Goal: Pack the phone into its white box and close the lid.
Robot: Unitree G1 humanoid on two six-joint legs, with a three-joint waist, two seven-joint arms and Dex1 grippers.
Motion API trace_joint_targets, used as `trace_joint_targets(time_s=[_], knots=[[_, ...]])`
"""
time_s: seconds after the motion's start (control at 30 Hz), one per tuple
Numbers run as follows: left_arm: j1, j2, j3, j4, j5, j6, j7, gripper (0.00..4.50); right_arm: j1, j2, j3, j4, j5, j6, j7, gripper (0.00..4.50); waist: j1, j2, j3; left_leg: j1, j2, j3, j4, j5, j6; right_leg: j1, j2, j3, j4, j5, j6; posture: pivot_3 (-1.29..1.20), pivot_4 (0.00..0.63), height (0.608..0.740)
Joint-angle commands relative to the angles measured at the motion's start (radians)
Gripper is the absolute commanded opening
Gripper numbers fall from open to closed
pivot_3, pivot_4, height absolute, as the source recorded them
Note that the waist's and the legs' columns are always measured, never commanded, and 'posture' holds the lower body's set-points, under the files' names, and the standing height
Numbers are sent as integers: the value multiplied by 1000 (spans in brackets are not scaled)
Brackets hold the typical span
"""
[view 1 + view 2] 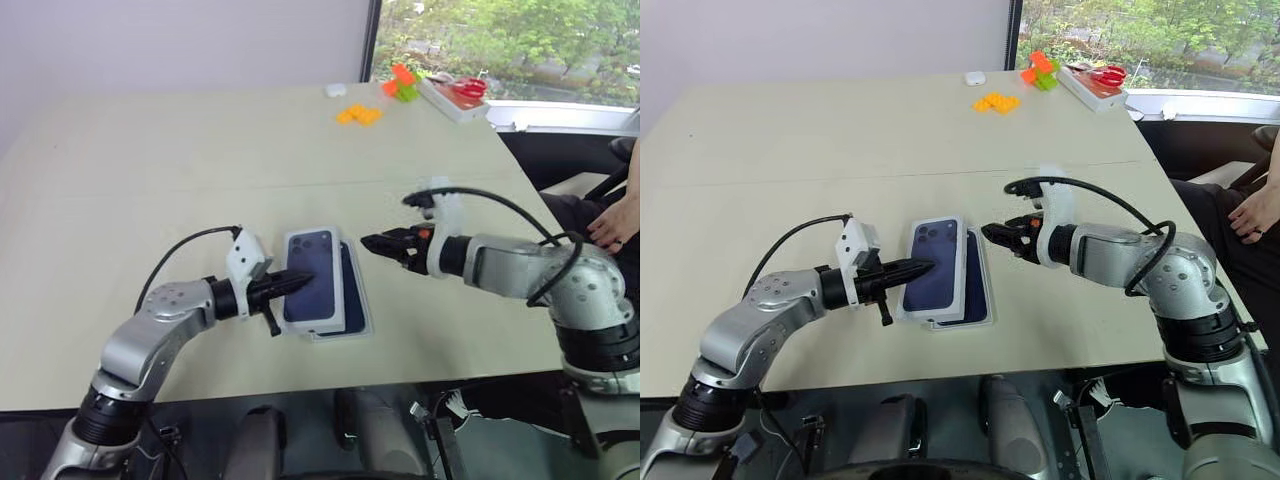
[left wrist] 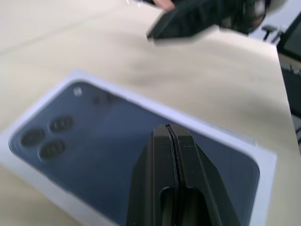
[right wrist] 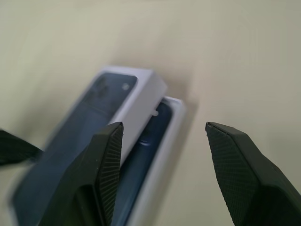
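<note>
Left wrist view: glossy rectangular cardboard lid (image 2: 113, 155).

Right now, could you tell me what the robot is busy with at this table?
It is boxing a phone. The phone already lies in the white box, and the lid rests askew over the box's left side, not yet seated. The left gripper, jaws shut, has its tip over the lid. The right gripper hovers beside the box with open jaws, holding nothing.
</note>
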Motion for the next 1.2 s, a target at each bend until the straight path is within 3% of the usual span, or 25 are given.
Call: trace_joint_targets(time_s=[0.03,0.2,0.43,0.63,0.9,1.2], knots=[[-24,19,148,4,-58,62,73,0,-15,-45,53,-79,-186,-63,139,2394,-2,0,0,0,0,0,0,0,0,0,0,0,0,0,0,0,150,727],[15,78,241,32,-54,142,129,0,4,-46,90,-119,-322,-98,273,40,-1,0,0,1,0,0,0,0,0,-1,0,-1,0,0,0,0,150,727],[94,157,100,-11,48,159,117,0,-2,-36,167,-168,-478,-102,390,40,12,0,0,2,-1,-1,1,0,0,-2,-3,-2,-1,0,0,0,150,727],[65,105,-36,-7,111,155,129,0,-12,34,196,-144,-554,-43,401,40,25,-1,0,2,-2,0,1,0,0,-2,-3,-1,-1,1,-2,0,150,727],[19,26,-66,-25,98,188,143,0,-1,107,195,-145,-626,14,408,40,25,-1,0,1,-2,-1,1,0,0,-1,-2,-2,0,2,-2,0,150,727],[25,-15,-75,-75,73,223,140,0,13,113,176,-170,-664,33,456,40,26,-1,0,2,-2,-1,2,0,0,-1,-2,-2,0,2,-2,0,150,727]])
